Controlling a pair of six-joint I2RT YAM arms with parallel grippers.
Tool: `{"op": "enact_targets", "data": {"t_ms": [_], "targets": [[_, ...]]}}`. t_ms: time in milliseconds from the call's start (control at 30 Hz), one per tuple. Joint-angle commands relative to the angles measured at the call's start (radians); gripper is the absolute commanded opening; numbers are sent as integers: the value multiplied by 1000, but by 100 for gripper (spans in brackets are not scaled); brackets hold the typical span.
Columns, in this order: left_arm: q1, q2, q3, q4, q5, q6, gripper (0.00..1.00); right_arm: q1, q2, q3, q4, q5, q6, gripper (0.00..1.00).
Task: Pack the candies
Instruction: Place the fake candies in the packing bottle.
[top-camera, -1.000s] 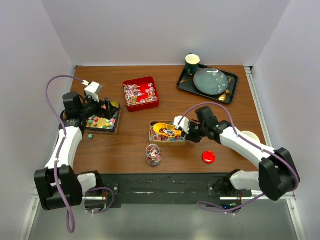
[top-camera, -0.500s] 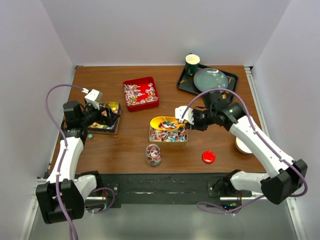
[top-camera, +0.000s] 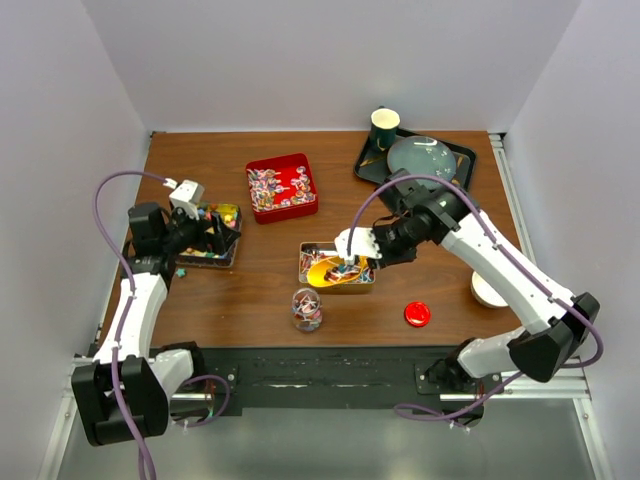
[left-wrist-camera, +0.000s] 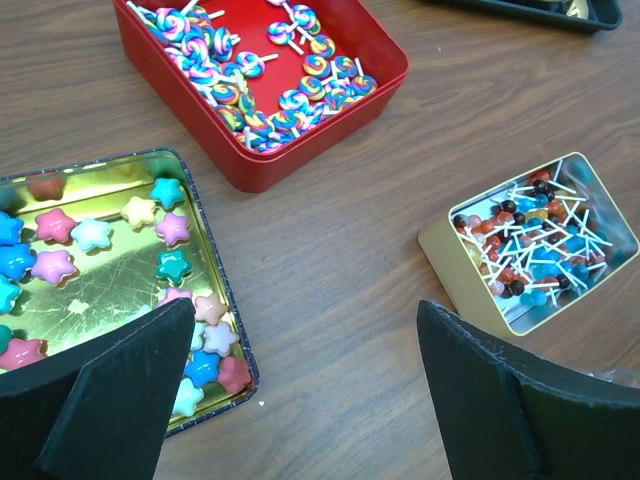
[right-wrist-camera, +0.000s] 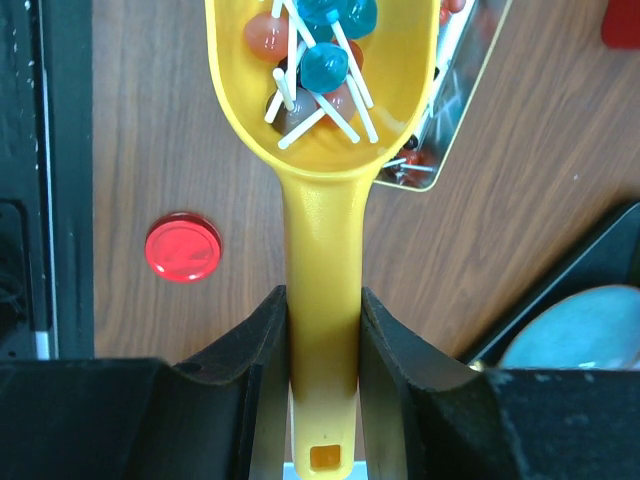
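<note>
Scoop (top-camera: 322, 272) of candies (right-wrist-camera: 325, 62) nearer, bowl leftward

right gripper (right-wrist-camera: 322, 335) has swung the yellow scoop (right-wrist-camera: 320, 150) from the gold tin's (top-camera: 362, 287) far-left edge to its near-left side; the right elbow has moved farther back.

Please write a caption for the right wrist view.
Right gripper shut on a yellow scoop loaded with small lollipops.

Star-shaped candies (left-wrist-camera: 60, 265), pink, blue, green and yellow, lie flat in the left tin (left-wrist-camera: 110, 295). Swirl lollipops (left-wrist-camera: 265, 85) lie heaped in the far red tin (left-wrist-camera: 360, 35). Red, blue and dark ball lollipops (left-wrist-camera: 530, 240) on white sticks lie jumbled in the central gold tin (left-wrist-camera: 452, 255), with several more in the yellow scoop (right-wrist-camera: 320, 250) over it.
</note>
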Motion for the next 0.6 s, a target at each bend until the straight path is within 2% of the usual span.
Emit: {"op": "enact_targets", "data": {"t_ms": [0,567], "targets": [[6,-23,-8,28,-24,-32,97,80,18,56,-73,104,16,0],[6,-105,-89,82,-38,-57,98,197,123,136,-145,290,12,0]]}}
